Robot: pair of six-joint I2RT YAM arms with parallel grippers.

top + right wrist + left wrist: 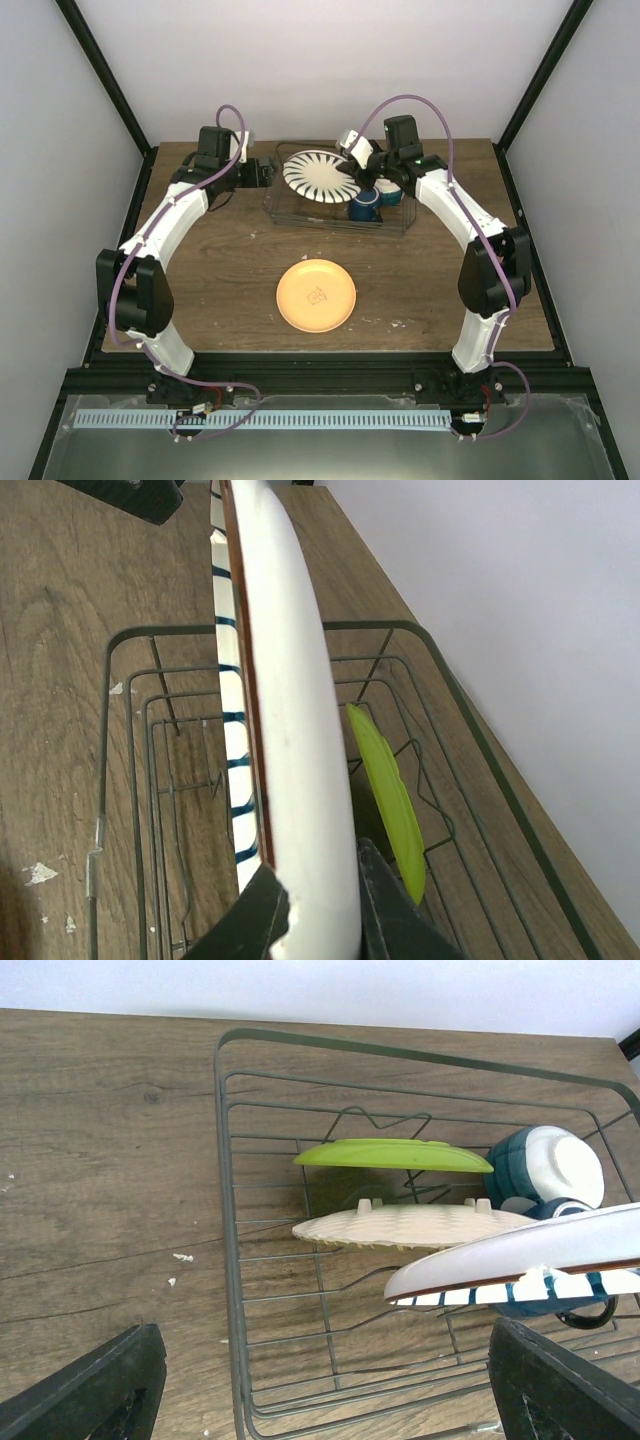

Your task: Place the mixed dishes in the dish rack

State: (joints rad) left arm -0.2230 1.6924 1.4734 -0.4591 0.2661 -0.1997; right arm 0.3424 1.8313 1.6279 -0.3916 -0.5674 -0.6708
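Note:
The wire dish rack (275, 205) stands at the back middle of the table. My right gripper (358, 165) is shut on the rim of the white plate with dark-blue stripes (320, 177) and holds it on edge, tilted, over the rack; the right wrist view shows the fingers (262, 920) clamping the plate (290, 730). The lime-green plate (395, 1154) stands on edge in the rack (222, 1210). The dark blue mug (365, 207) and a small bowl with a white base (560, 1165) sit at the rack's right end. My left gripper (325, 1400) is open and empty at the rack's left end.
An orange-yellow plate (315, 295) lies flat on the table in front of the rack. A cream ribbed plate-like piece (410, 1225) stands in the rack between the green plate and the striped plate. Dark frame posts flank the table.

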